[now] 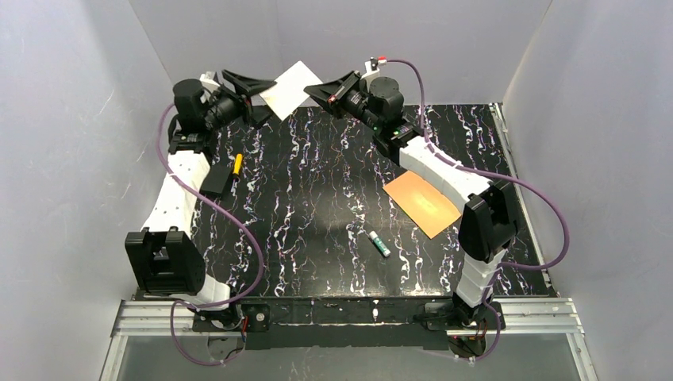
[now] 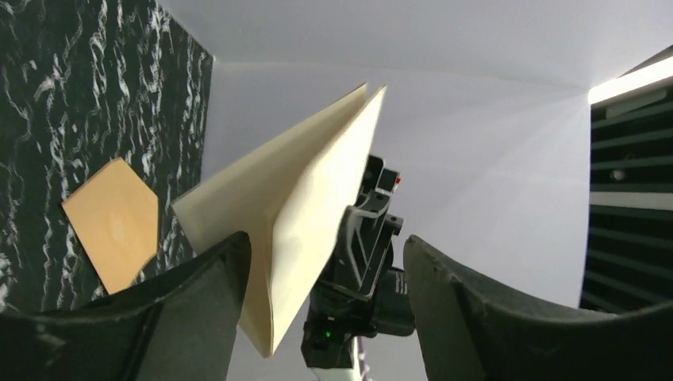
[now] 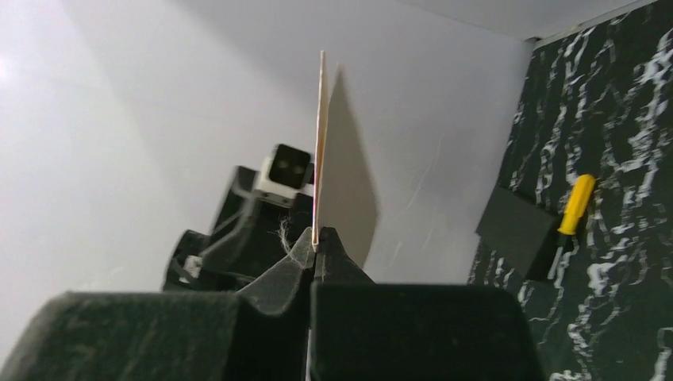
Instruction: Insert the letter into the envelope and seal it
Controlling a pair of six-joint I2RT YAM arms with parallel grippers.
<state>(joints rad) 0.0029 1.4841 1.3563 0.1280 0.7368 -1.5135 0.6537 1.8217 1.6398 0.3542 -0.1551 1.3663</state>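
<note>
right gripper [image 3: 316, 248]: jaws pressed fully together, pinching the near edge of the cream-tan rectangular paper letter [image 3: 321, 143]. the sheet stands edge-on in the wrist view and rises straight up from the fingertips.

overhead view: the right gripper [image 1: 316, 89] holds the letter [image 1: 292, 86] in the air over the far edge of the table, pale side facing the camera, against the white back wall.

left gripper [image 2: 325, 242]: jaws parted to a moderate gap, gripping nothing. the folded letter [image 2: 305, 206] hangs between the two black fingers [image 2: 198, 305], close against the left one; cannot tell whether it touches. overhead, the left gripper [image 1: 271, 101] straddles the sheet's left corner.

the flat orange-brown kraft envelope [image 1: 421, 203] lies on the black white-veined tabletop [image 1: 317, 198], right of centre, partly under the right arm and well apart from the letter.

other items: a small white-and-green tube [image 1: 378, 242] lies near centre, just left of the envelope. a yellow-handled tool [image 1: 236, 164] touches a dark flat card [image 1: 216, 181] at the left side, beside the left arm.
</note>
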